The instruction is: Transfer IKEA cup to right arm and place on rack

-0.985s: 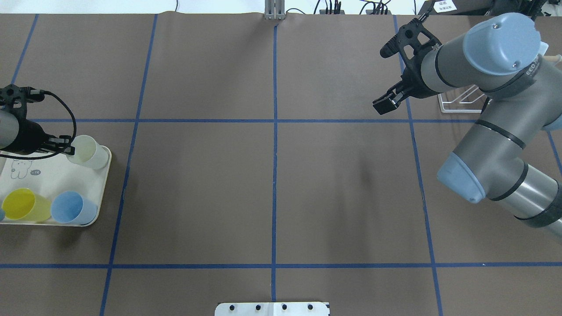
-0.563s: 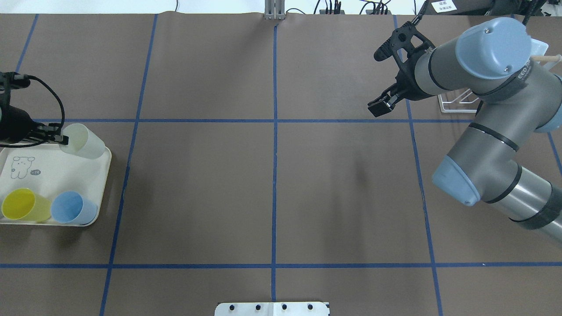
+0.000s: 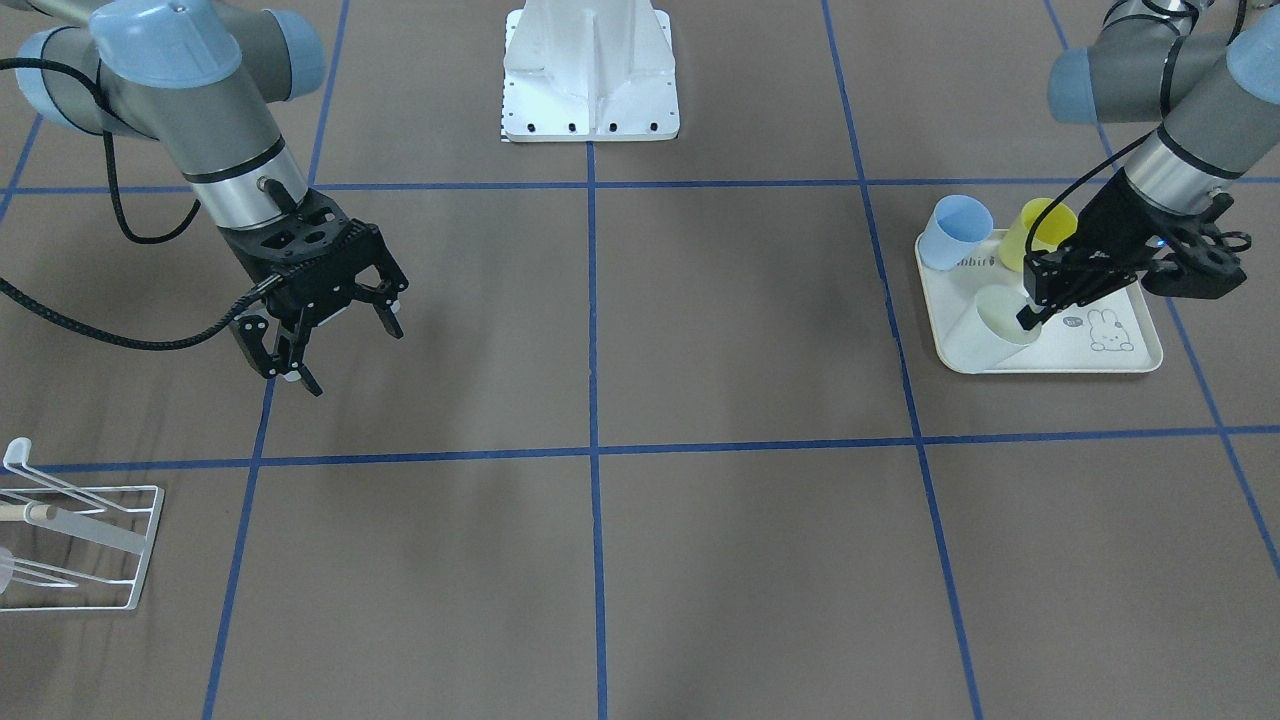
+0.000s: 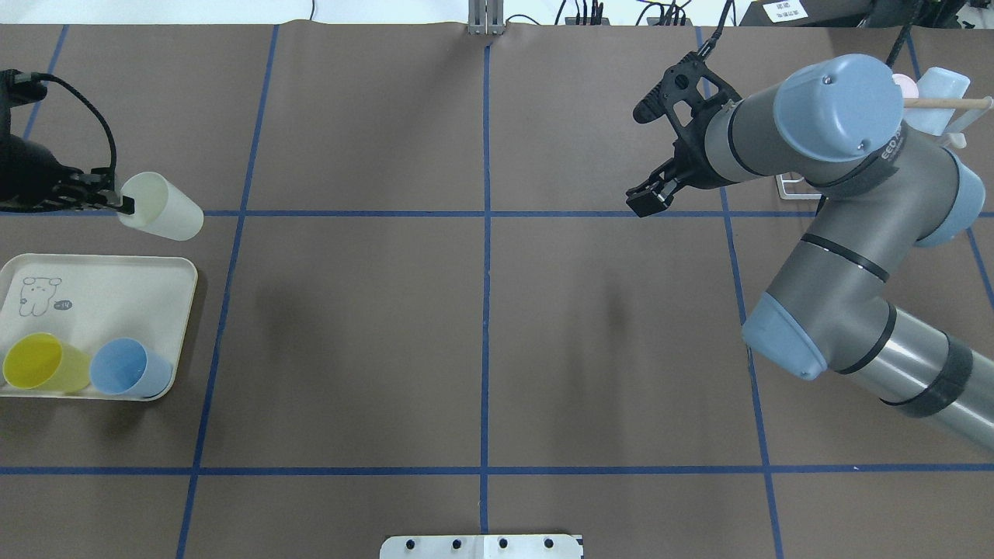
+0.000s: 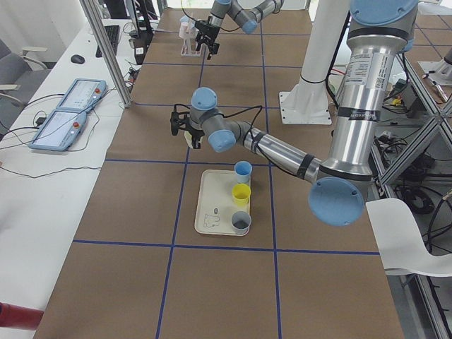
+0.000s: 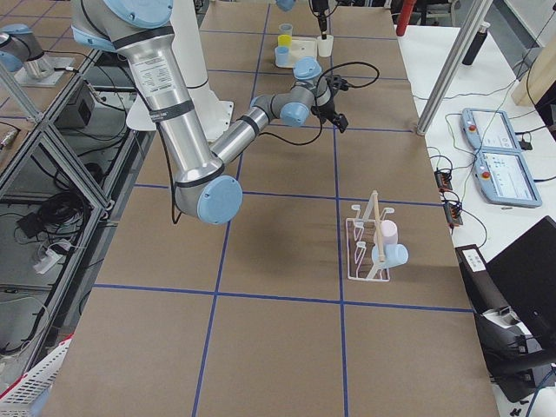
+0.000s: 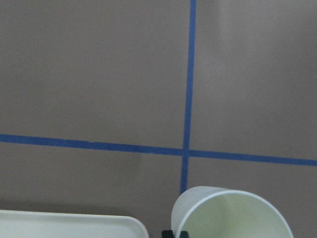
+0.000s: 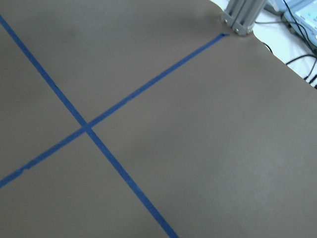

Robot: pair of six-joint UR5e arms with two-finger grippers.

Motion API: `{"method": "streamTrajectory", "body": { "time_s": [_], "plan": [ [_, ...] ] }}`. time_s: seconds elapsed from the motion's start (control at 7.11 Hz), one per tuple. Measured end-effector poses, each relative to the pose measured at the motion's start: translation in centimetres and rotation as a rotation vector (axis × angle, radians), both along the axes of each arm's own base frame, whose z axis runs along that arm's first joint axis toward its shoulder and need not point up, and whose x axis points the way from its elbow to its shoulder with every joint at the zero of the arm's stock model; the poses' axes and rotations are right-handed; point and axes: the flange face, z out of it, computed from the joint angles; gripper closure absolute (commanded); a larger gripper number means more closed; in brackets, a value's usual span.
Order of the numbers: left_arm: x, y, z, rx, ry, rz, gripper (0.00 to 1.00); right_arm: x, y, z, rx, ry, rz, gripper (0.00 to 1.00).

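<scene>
Holding three cups (image 5: 241,193), tray (image 4: 101,295) lies near left gripper's (image 4: 124,206) pale cup (image 4: 163,216).

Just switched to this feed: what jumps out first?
A pale cup is pinched at its rim in the left claw, held tilted near the cream tray. Across the table the right claw hangs open and empty, with the white rack at that end.

3 cups (image 5: 241,193) on tray (image 5: 212,212), rack (image 6: 376,228) well apart.
</scene>
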Motion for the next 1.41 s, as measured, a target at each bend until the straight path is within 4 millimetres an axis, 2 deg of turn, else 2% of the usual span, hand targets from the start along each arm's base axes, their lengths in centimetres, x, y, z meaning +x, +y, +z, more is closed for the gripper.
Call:
{"method": "streamTrajectory", "body": {
  "time_s": [0.14,0.42,0.56,0.7,0.99,1.13,1.41],
  "plan": [
    [0.9,-0.8,-4.1,-0.059,0.085,-0.014,1.00,-1.2,-0.4,-0.4,0.056,-0.073,-0.002,0.00],
    [2.1,-1.8,-11.3,-0.155,0.218,-0.027,1.00,-4.5,-1.9,-3.9,0.125,-0.188,-0.007,0.01],
    [2.4,-2.0,-13.7,-0.194,0.265,-0.029,1.00,-6.2,-2.1,-5.3,0.153,-0.216,-0.011,0.01],
    [2.7,-2.2,-15.7,-0.226,0.306,-0.028,1.00,-7.9,-1.3,-6.2,0.210,-0.261,0.002,0.01],
    [3.9,-2.2,-18.6,-0.256,0.352,-0.014,1.00,-11.3,2.2,-7.5,0.333,-0.395,0.055,0.01],
    [4.8,-2.0,-19.0,-0.262,0.356,-0.001,1.00,-12.2,3.5,-8.7,0.367,-0.445,0.065,0.01],
    [6.1,-1.6,-19.3,-0.269,0.355,0.021,1.00,-12.8,4.5,-10.9,0.407,-0.492,0.080,0.01]
  ]
}}
